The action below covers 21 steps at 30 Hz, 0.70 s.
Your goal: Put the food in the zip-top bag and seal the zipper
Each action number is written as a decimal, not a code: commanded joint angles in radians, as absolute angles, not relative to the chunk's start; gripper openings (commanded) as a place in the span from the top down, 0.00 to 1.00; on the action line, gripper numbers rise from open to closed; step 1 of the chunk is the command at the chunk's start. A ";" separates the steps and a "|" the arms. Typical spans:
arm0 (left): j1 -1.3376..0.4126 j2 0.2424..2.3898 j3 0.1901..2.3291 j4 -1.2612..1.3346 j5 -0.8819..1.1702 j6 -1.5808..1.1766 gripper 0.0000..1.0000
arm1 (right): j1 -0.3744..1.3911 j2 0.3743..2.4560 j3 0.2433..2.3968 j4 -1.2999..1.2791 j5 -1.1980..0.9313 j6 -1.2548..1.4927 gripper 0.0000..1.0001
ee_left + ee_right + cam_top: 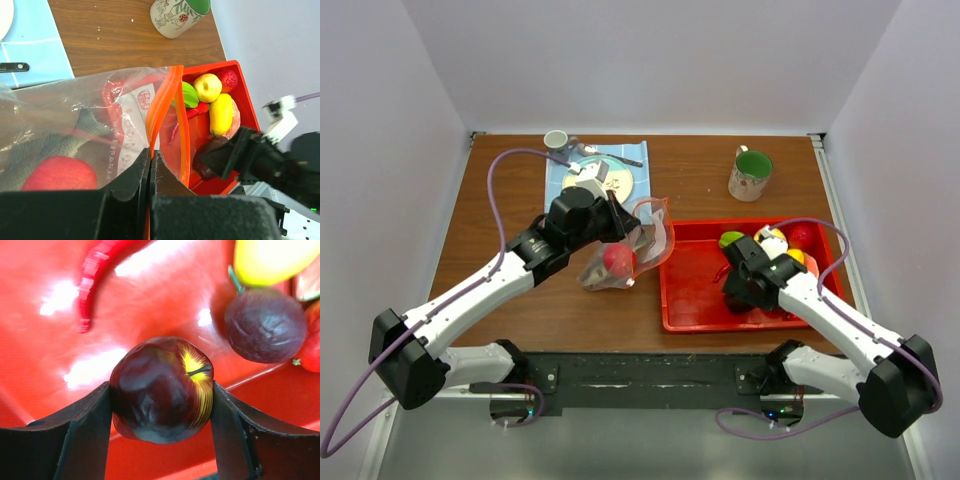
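A dark purple apple (160,387) was clasped between the fingers of the right gripper (161,405), low in the red tray (60,340). Mid-frame, the zipper (161,100) of the zip-top bag (75,105) was pinched tight by the left gripper (151,165). One red fruit (59,174) was bagged; several pieces (220,112) were left, and sealing was not yet done.

Left gripper (623,228) at zip-top bag (656,236), red fruit (618,260) inside, right gripper (738,290) over red tray (688,288)

White-and-black arms (470,300), purple cables (490,180)
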State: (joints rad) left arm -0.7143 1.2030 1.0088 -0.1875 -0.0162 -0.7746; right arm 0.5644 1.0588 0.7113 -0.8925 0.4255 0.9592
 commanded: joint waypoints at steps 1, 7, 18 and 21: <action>-0.709 1.190 1.005 -0.152 -0.038 -0.784 1.00 | 0.561 1.020 0.885 -0.923 0.404 0.870 0.91; -0.707 1.210 1.026 -0.152 -0.040 -0.787 1.00 | 0.583 1.023 1.080 -0.805 0.194 0.747 0.91; -0.707 1.218 1.051 -0.164 -0.044 -0.802 1.00 | 0.805 1.302 1.397 -0.686 0.233 0.744 0.84; -0.707 1.206 1.057 -0.169 -0.045 -0.810 1.00 | 0.804 1.371 1.385 -0.631 0.232 0.749 0.53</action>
